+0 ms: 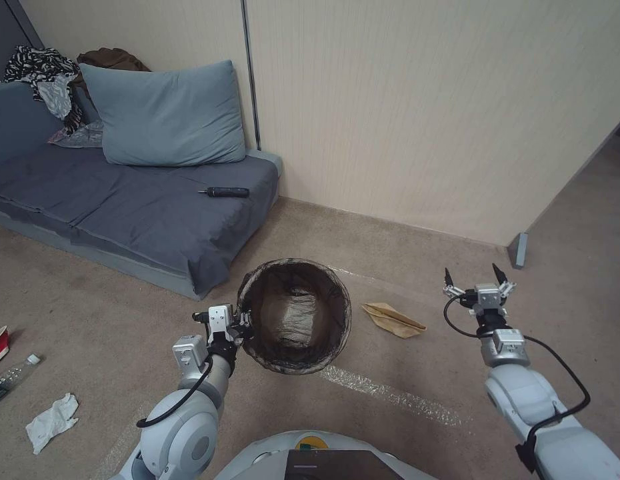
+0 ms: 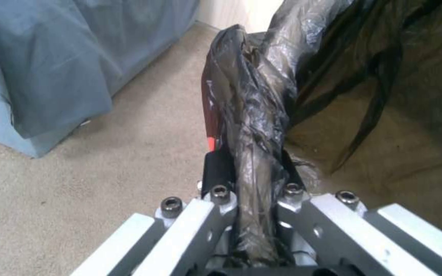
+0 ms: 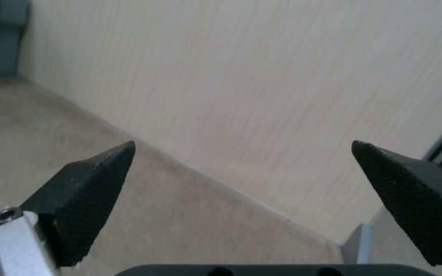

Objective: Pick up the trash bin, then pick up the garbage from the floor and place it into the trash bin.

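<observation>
Left claw (image 1: 238,325) pinching bin (image 1: 294,315) rim at 9 o'clock, holding it ready as a catcher. Right claw (image 1: 477,279) spread, free for paper (image 1: 392,318) at 3 o'clock.

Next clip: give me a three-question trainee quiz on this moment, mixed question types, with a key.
1. True or false: the left claw is shut on the trash bin at its rim.
2. Which litter lies between the bin and the right claw? A) red cup B) tan folded paper C) bottle
3. Fill in: the right claw's fingers are ____.

Key: 1 true; 2 B; 3 open
</observation>
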{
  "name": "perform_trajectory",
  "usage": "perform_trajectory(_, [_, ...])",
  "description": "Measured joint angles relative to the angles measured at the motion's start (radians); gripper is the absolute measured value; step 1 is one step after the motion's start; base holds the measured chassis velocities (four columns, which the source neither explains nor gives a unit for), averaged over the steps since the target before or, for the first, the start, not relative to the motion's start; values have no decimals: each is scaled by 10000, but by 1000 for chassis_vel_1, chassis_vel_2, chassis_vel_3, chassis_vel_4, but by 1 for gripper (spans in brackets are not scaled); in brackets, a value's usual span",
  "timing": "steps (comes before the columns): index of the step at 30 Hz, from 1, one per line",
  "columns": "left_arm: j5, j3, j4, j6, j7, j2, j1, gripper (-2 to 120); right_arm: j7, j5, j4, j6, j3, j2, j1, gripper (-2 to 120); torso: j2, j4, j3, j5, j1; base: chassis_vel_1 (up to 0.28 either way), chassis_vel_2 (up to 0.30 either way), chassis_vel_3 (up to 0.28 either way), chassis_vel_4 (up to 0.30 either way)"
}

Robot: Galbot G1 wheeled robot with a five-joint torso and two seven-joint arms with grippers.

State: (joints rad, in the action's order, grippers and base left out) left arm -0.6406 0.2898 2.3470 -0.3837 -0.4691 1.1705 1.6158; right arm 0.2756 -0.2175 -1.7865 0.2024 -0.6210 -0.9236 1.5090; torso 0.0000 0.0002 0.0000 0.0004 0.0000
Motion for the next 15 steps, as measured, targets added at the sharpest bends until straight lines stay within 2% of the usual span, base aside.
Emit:
perform_trajectory(3, [-38,16,-24,-2,0,-67,-31,2,-958,-365,868,147,317,518,-367,100,0,-4,0,-1,0,0,0,0,0])
perform_trajectory(4, [-38,16,-24,-2,0,-67,-31,2,-958,-365,868,147,317,518,-367,100,0,-4,0,-1,0,0,0,0,0])
perform_trajectory(6, [-87,47,-40,-11,-4,-117,-88,2,-1873,-767,1510,256,567,824,-639,100,0,-3,0,-3,0,0,0,0,0])
perform_trajectory(7, [-87,47,-40,-11,-4,-117,-88,2,-1873,-767,1510,256,567,824,-639,100,0,-3,0,-3,0,0,0,0,0])
perform_trajectory(9, [-176,69,-67,-31,-14,-147,-175,2,-2882,-1380,2181,420,902,1091,-985,100,0,-3,0,-4,0,0,0,0,0])
perform_trajectory(15, [-259,69,-111,-47,-35,-163,-253,2,-3921,-1784,2767,540,1249,1329,-1305,100,0,-1,1,-4,0,0,0,0,0])
